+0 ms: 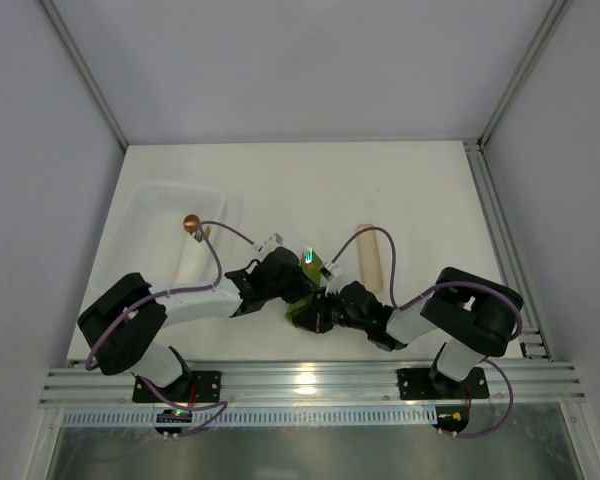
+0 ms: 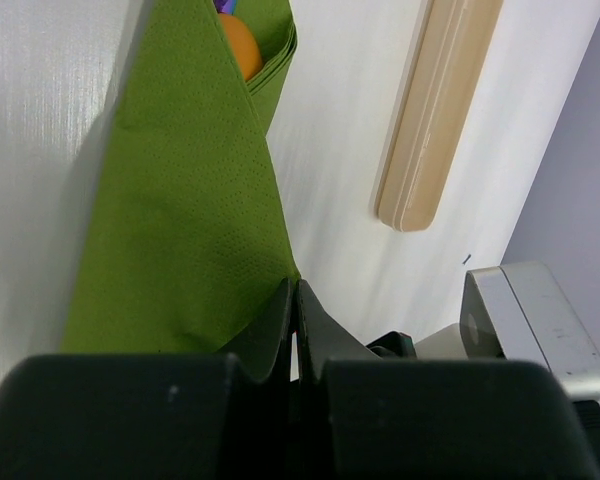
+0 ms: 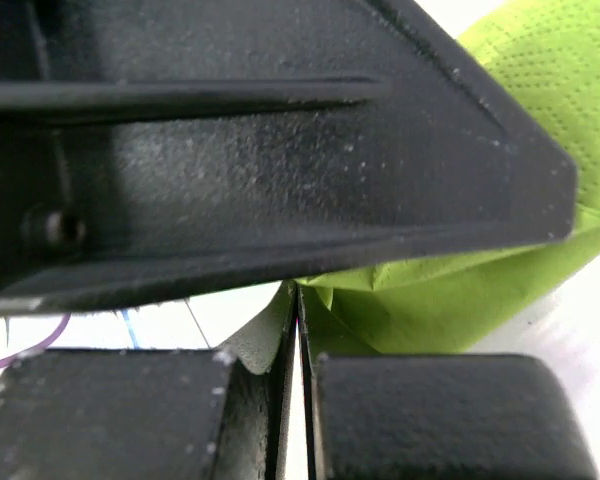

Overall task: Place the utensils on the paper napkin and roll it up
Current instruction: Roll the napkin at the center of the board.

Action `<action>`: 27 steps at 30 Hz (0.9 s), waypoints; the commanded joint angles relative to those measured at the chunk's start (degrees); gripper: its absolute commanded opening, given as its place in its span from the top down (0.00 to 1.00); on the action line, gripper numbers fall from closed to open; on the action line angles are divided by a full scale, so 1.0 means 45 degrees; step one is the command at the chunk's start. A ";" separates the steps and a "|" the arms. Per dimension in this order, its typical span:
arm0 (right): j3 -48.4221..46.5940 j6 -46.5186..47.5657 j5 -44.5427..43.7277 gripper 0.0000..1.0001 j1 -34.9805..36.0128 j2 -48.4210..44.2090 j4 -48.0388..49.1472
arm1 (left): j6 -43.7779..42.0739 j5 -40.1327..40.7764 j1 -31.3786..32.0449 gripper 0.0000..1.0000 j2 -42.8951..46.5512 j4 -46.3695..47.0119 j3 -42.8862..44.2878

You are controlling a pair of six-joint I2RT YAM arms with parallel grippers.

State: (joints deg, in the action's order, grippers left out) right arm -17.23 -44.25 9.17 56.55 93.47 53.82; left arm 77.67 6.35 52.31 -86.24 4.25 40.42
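Note:
The paper napkin (image 2: 180,210) lies folded over into a long green wrap on the white table. It shows as a green patch (image 1: 315,268) between the two arms in the top view. From the wrap's open far end peek the utensils: an orange one (image 2: 240,48) and a sliver of purple metal (image 2: 223,5). My left gripper (image 2: 295,292) is shut, its tips touching the wrap's near corner, with no paper visible between them. Under the left gripper's black body, my right gripper (image 3: 296,295) is shut beside the napkin's (image 3: 500,270) folded edge.
A beige wooden stick (image 1: 372,255) lies right of the napkin, also seen in the left wrist view (image 2: 435,110). A clear plastic tray (image 1: 150,215) sits at the left with a copper-coloured round-headed item (image 1: 192,224) at its right edge. The two grippers (image 1: 315,295) crowd together at the table's front centre.

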 commanded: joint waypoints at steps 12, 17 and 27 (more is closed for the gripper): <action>-0.0721 -0.0264 -0.0319 0.97 0.0206 0.1005 0.1222 | 0.0416 -0.0200 -0.0043 1.00 0.0355 0.0852 -0.0331; -0.0857 -0.0264 -0.0455 0.97 0.0342 0.1240 0.1029 | 0.0533 -0.0259 -0.0043 1.00 0.0394 0.0891 -0.0331; -0.1092 -0.0304 -0.1274 0.97 0.0576 0.1982 0.0306 | 0.0787 -0.0415 -0.0043 1.00 0.0492 0.1028 -0.0448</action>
State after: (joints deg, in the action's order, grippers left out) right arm -20.45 -47.24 7.25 58.02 100.62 56.14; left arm 79.81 6.81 51.35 -85.97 5.28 38.00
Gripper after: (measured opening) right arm 0.036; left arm 0.003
